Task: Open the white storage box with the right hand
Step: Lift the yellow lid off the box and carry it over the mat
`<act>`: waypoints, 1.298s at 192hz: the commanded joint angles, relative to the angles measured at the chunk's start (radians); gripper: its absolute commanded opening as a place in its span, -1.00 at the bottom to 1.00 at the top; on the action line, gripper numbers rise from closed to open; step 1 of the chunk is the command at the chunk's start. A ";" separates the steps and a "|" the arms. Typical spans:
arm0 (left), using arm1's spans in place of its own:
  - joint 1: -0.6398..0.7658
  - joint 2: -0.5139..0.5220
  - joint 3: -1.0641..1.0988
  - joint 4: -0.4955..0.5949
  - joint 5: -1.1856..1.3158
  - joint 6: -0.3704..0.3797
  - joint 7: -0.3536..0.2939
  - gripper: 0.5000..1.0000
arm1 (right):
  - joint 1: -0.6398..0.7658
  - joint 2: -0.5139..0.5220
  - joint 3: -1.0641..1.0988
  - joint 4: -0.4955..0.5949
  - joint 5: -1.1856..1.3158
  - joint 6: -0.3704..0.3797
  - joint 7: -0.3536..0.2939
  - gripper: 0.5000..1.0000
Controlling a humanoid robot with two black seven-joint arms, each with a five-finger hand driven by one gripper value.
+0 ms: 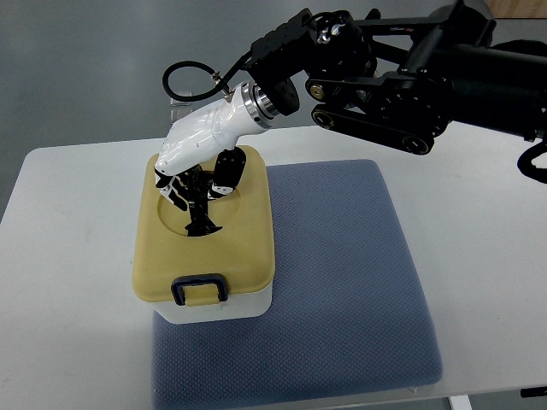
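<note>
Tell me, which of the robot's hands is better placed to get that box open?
The right. The right hand already sits on the yellow lid of the white storage box, its fingers reaching down into the lid's round recess. No left arm shows in the picture at all.

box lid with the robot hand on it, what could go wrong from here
1. The right robot hand has its fingers in the recess of the yellow lid, far from the dark latch; if the latch is locked, lifting may raise the whole box.
2. The box sits at the blue mat's left edge, so a pull could slide or tip it.
</note>
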 commanded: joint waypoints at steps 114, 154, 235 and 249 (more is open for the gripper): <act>0.000 0.000 0.000 0.000 0.000 0.001 0.000 1.00 | 0.017 -0.022 0.035 -0.003 0.032 0.002 0.000 -1.00; 0.000 0.000 0.000 0.000 0.000 0.001 0.000 1.00 | 0.020 -0.023 0.060 -0.003 0.041 0.008 0.000 -1.00; 0.000 0.000 0.000 0.000 0.000 0.001 0.000 1.00 | 0.019 -0.200 0.063 -0.005 0.110 -0.021 0.000 -1.00; 0.000 0.000 0.000 0.000 0.000 -0.001 0.000 1.00 | 0.008 -0.255 0.078 -0.012 0.123 -0.041 0.000 -1.00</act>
